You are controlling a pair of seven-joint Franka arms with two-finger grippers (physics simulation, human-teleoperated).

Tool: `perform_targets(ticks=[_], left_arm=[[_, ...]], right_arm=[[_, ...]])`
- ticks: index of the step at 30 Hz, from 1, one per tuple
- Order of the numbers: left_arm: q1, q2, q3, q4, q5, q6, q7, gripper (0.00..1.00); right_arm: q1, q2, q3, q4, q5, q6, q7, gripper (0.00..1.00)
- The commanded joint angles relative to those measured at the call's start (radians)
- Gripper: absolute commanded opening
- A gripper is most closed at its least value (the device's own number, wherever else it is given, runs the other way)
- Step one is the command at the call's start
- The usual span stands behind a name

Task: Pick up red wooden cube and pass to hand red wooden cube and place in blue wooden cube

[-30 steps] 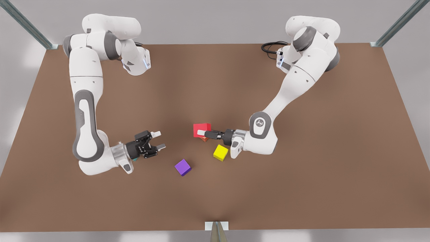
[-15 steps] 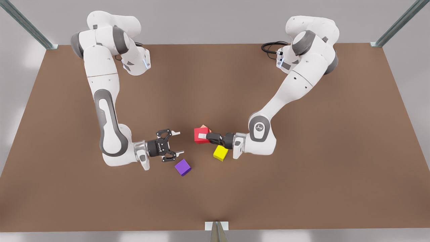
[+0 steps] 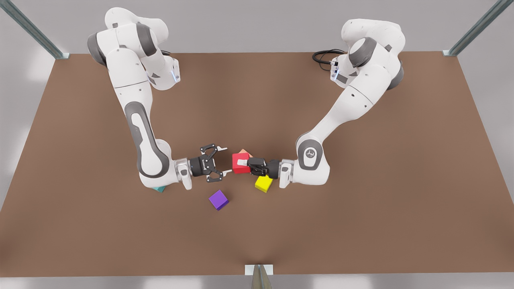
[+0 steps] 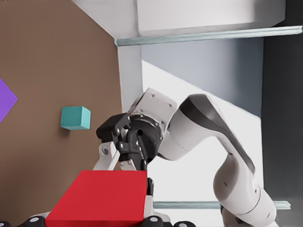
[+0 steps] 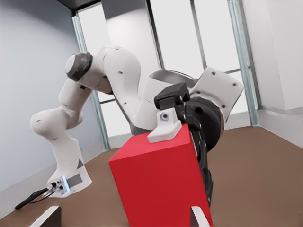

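Observation:
The red wooden cube (image 3: pixel 241 162) (image 4: pixel 102 198) (image 5: pixel 161 184) hangs above the table's middle, with my left gripper (image 3: pixel 243 164) (image 5: pixel 182 161) shut on it; that arm comes in from the front view's right. My right gripper (image 3: pixel 225 160) (image 4: pixel 117 163) faces it from the front view's left, open, its fingertips (image 5: pixel 199 217) just short of the cube's sides. The blue wooden cube (image 3: pixel 160 189) (image 4: pixel 75 118), a teal block, lies on the table under the right arm's wrist, mostly hidden in the front view.
A purple cube (image 3: pixel 219 199) (image 4: pixel 5 99) lies nearer the front edge, below the right gripper. A yellow cube (image 3: pixel 264 183) sits under the left wrist. A salmon cube (image 3: pixel 244 153) peeks out behind the red one. A black cable (image 3: pixel 323 56) coils by the far arm base.
My right gripper has travelled toward the front view's right, up to the red cube, staying open. The left gripper has kept hold of the cube and barely shifted.

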Motion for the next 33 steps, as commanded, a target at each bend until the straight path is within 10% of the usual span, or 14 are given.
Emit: perform_targets(ticks=[1,33], left_arm=[[0.000,-0.001,-0.002,0.000,-0.015,-0.008,0.150,0.66],[-0.022,0.010,-0.002,0.003,-0.035,0.017,0.152,0.66]], right_arm=[[0.000,-0.001,0.000,0.001,0.011,0.016,-0.288,1.00],[0.022,-0.001,0.052,0.012,0.130,0.115,-0.284,1.00]])
